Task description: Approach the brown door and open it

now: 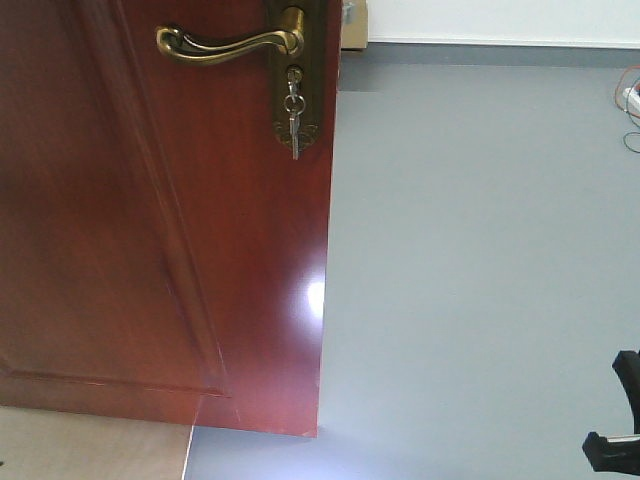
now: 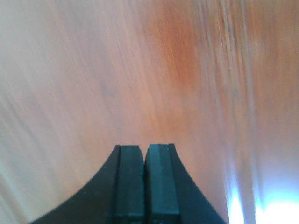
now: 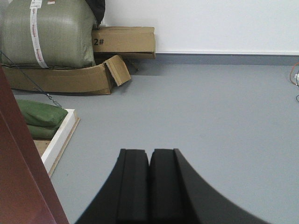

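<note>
The brown door fills the left half of the front view, glossy reddish-brown with panel moulding. Its brass lever handle and lock plate with silver keys sit at the top near the door's free edge. In the left wrist view my left gripper is shut and empty, very close to the blurred door surface. My right gripper is shut and empty over grey floor, with the door's edge at its lower left. A dark part of the right arm shows at the front view's lower right.
Grey floor spreads right of the door. A white-edged base frame holds green sandbags. Cardboard boxes and a wrapped green bale stand by the white wall. Cables lie at far right.
</note>
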Available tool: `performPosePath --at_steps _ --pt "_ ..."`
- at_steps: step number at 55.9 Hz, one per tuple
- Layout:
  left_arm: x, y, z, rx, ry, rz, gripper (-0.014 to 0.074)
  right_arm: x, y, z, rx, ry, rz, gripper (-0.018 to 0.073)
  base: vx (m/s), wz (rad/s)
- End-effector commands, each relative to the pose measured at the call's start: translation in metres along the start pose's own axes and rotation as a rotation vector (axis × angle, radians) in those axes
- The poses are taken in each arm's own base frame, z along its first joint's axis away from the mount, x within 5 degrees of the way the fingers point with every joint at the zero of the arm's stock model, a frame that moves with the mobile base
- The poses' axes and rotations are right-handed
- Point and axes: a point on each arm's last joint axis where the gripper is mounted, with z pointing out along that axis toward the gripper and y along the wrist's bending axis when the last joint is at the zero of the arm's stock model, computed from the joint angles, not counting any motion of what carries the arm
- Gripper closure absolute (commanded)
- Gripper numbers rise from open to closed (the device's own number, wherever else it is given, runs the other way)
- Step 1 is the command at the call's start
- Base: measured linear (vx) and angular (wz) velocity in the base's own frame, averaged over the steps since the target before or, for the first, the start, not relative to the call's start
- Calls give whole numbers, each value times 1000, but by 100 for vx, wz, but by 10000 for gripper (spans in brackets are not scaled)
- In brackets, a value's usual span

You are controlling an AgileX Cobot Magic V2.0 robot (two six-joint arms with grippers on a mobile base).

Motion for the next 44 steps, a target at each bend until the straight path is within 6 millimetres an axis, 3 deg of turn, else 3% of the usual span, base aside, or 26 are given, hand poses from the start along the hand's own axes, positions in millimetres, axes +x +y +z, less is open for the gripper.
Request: performPosePath --at_steps 1,44 --pt "-17 1 -3 -2 -127 -32 603 -6 -1 0 6 -77 -9 559 0 0" --pt "-17 1 -3 -2 -126 -33 603 -6 -1 0 6 -77 -9 559 0 0"
